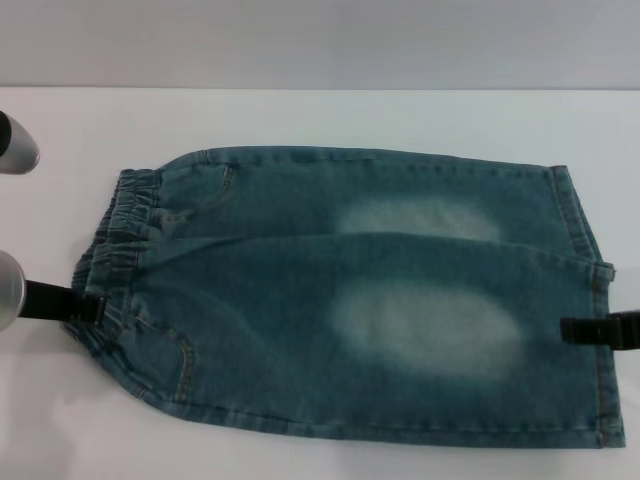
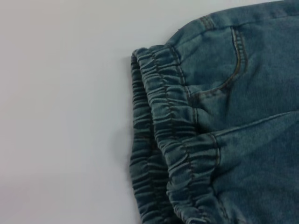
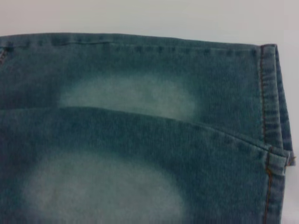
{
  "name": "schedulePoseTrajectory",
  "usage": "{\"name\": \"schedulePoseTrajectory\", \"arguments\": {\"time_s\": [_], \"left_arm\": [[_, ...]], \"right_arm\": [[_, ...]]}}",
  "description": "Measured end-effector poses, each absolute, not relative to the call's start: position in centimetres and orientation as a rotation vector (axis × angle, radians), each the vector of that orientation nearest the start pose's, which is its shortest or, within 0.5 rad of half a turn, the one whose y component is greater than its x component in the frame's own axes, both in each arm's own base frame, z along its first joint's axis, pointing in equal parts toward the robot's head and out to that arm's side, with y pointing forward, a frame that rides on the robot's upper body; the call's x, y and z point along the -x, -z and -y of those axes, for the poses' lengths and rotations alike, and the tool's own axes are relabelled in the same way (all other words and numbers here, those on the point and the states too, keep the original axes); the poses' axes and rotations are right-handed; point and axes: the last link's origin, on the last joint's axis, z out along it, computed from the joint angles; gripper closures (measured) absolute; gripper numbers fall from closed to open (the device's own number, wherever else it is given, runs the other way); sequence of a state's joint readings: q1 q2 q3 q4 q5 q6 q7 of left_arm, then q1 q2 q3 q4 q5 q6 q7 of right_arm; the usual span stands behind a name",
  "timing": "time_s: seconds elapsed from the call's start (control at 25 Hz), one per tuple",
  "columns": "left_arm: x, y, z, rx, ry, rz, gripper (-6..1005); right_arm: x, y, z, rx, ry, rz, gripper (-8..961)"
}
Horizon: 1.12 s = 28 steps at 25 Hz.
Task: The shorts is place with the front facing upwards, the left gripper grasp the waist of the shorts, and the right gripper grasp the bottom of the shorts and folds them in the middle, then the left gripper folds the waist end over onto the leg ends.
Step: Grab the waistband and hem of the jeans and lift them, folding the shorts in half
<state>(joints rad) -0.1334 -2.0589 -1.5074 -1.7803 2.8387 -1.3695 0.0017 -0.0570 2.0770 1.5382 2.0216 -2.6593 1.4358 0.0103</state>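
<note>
The denim shorts [image 1: 350,300] are lying across the white tabletop [image 1: 320,115], one leg already lapped lengthwise over the other, waist toward the robot's left. The left pincer [image 1: 88,307] is sitting at the elastic waistband [image 2: 168,135] and the right pincer [image 1: 585,330] at the leg hems [image 3: 271,116]; how wide either is parted, I cannot tell. For the waist-over fold, lifting both waistband layers together and carrying them level should keep the edges aligned.

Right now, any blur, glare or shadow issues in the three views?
Head view: even light, no glare, slightly soft; shorts cast a faint shadow on the table. Left wrist view: waistband sharp. Right wrist view: hem soft, denim blurred.
</note>
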Motion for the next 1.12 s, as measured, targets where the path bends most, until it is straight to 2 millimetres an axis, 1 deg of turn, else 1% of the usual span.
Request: {"name": "schedulePoseTrajectory", "arguments": {"time_s": [0.44, 0.8, 1.12], "left_arm": [[22.9, -2.7, -30.0, 1.993, -0.33, 1.261, 967], [23.2, -2.7, -30.0, 1.995, -0.342, 1.26, 967], [23.2, -2.7, -30.0, 1.995, -0.343, 1.257, 968]], "right_arm": [[-22.3, -4.0, -23.6, 1.988, 0.182, -1.482, 189], [-23.1, -2.5, -22.8, 1.999, 0.255, -1.522, 188], [-23.8, -2.5, -22.6, 1.958, 0.289, -1.532, 189]]}}
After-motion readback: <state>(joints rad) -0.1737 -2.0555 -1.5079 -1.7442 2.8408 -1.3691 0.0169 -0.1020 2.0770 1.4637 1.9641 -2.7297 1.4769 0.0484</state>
